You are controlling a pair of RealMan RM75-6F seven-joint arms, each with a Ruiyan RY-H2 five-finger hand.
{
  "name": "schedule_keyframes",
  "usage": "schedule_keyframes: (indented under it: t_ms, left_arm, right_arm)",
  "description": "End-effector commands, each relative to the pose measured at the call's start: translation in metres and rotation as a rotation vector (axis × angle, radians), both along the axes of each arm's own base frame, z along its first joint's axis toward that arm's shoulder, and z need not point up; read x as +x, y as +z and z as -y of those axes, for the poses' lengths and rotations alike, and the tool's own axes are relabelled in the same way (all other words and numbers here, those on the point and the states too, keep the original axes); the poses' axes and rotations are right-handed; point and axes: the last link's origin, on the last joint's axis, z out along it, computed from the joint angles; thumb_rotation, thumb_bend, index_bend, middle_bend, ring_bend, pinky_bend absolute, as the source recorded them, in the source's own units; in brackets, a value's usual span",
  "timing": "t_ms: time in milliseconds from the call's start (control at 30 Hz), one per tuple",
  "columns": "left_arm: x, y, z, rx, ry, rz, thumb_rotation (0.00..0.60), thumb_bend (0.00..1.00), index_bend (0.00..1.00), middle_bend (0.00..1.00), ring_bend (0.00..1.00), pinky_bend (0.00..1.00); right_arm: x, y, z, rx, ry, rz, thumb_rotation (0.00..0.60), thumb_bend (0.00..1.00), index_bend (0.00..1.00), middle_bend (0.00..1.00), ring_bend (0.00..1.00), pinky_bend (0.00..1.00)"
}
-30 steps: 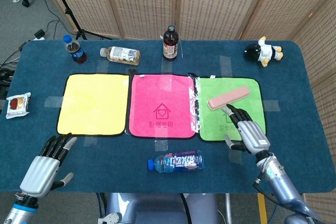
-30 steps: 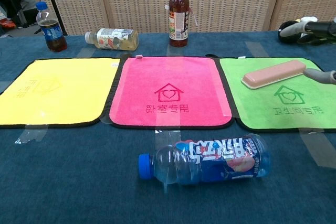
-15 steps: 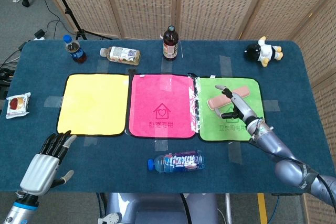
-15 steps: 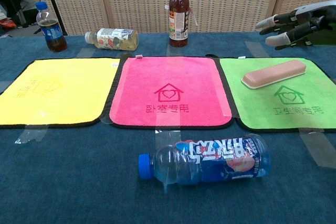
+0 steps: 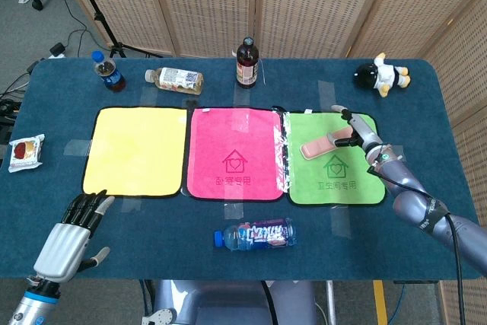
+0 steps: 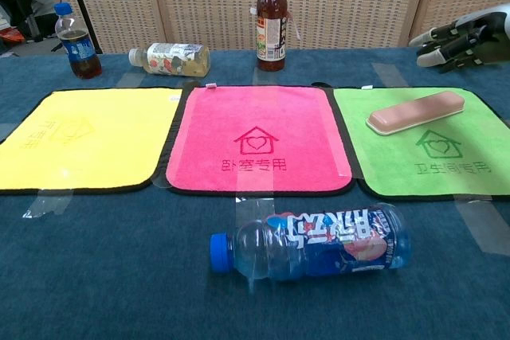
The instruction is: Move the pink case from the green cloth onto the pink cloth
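Observation:
The pink case (image 5: 319,144) (image 6: 416,111) lies slanted on the green cloth (image 5: 335,180) (image 6: 430,165), at the right of the row. The pink cloth (image 5: 234,154) (image 6: 255,145) is in the middle and has nothing on it. My right hand (image 5: 354,133) (image 6: 462,37) hovers over the case's far right end. Its fingers are spread and it holds nothing; in the chest view it is plainly above the case and apart from it. Near the table's front left edge my left hand (image 5: 72,232) rests open with its fingers stretched out.
A clear bottle with a blue cap (image 5: 255,234) (image 6: 315,242) lies in front of the pink cloth. The yellow cloth (image 5: 135,150) is at the left. Along the back stand a cola bottle (image 5: 109,71), a lying tea bottle (image 5: 175,78), a dark bottle (image 5: 246,62) and a cow toy (image 5: 383,74). A snack packet (image 5: 25,151) lies far left.
My right hand has gone from the green cloth's front edge, back, to over the case's far right end. The case and my left hand have not moved.

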Motion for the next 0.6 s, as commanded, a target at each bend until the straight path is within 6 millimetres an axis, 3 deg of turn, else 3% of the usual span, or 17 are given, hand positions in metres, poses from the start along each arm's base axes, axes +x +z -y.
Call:
schedule_keyframes:
  t_ms: [33, 333, 600]
  left_arm:
    - [0.001, -0.001, 0.0, -0.001, -0.005, 0.003, 0.6, 0.21, 0.0, 0.0, 0.0, 0.02]
    - [0.005, -0.004, 0.003, -0.016, -0.023, 0.005, 0.6, 0.21, 0.0, 0.0, 0.0, 0.02]
    - [0.007, -0.005, 0.004, -0.018, -0.035, 0.002, 0.6, 0.21, 0.0, 0.0, 0.0, 0.02]
  right_arm:
    - [-0.012, -0.004, 0.002, 0.017, -0.039, -0.011, 0.6, 0.52, 0.06, 0.0, 0.0, 0.0]
    - [-0.04, 0.002, 0.002, 0.025, -0.095, -0.039, 0.6, 0.52, 0.06, 0.0, 0.0, 0.0]
    - [-0.046, 0.007, 0.003, 0.029, -0.101, -0.049, 0.6, 0.52, 0.06, 0.0, 0.0, 0.0]
